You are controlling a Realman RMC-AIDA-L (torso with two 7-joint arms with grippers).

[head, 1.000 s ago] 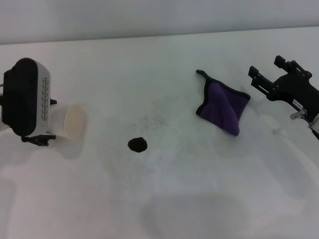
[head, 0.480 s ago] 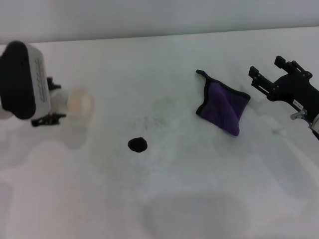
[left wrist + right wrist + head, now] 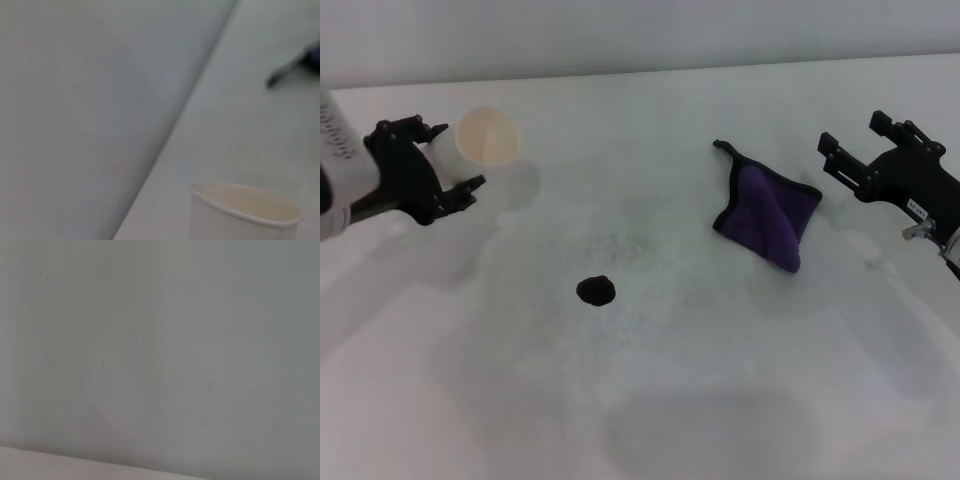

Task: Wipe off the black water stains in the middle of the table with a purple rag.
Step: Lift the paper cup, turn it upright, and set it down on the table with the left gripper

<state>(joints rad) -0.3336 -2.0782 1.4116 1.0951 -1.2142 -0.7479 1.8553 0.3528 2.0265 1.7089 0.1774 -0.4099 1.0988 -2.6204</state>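
Note:
The black water stain [image 3: 595, 291] is a small round blot on the white table [image 3: 650, 400], left of the middle. The purple rag [image 3: 769, 214] lies crumpled to the right of it, with its black loop pointing to the back. The loop also shows in the left wrist view [image 3: 283, 76]. My right gripper [image 3: 848, 140] is open and empty, just right of the rag and above the table. My left gripper [image 3: 445, 155] is at the far left, shut on a white paper cup [image 3: 480, 138] that it holds tilted above the table.
The paper cup also shows in the left wrist view [image 3: 244, 212], with its mouth empty. A grey wall [image 3: 160, 340] runs along the table's far edge. Faint grey speckles [image 3: 625, 240] lie between the stain and the rag.
My left arm has swung up and toward the back, carrying the paper cup away from the stain. The right gripper, the rag and the stain have not moved.

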